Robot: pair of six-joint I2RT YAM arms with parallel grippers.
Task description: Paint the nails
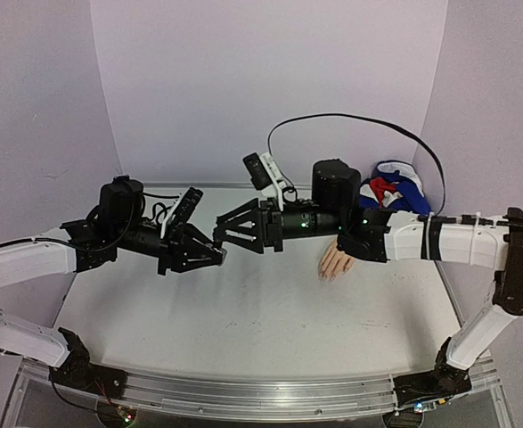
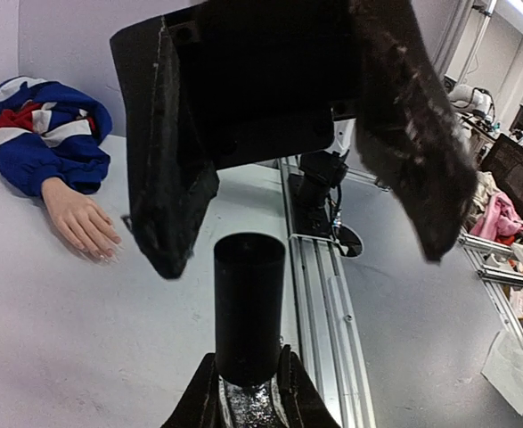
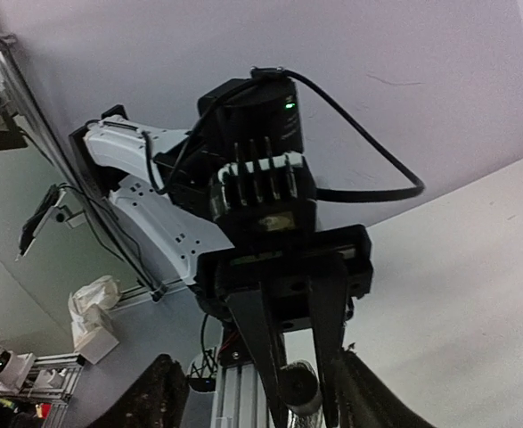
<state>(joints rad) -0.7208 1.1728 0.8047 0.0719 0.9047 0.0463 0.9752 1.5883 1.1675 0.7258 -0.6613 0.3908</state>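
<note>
My left gripper (image 2: 249, 358) is shut on a small nail polish bottle (image 2: 247, 403), whose tall black cap (image 2: 249, 303) points at my right gripper (image 2: 301, 254). That gripper is open, its fingers (image 2: 167, 178) standing either side of the cap without touching it. In the top view the two grippers meet nose to nose, left gripper (image 1: 211, 255) and right gripper (image 1: 222, 234), above the table's middle. The right wrist view looks at the cap's round end (image 3: 297, 388) between the left gripper's fingers (image 3: 261, 348). The mannequin hand (image 1: 336, 263) lies palm down with its nails (image 2: 103, 251) towards the near edge.
The blue, white and red sleeve (image 1: 395, 187) lies bunched at the back right corner. A black cable (image 1: 359, 120) loops over the right arm. An aluminium rail (image 1: 243, 390) runs along the table's (image 1: 243, 321) near edge. Walls enclose the left, back and right sides.
</note>
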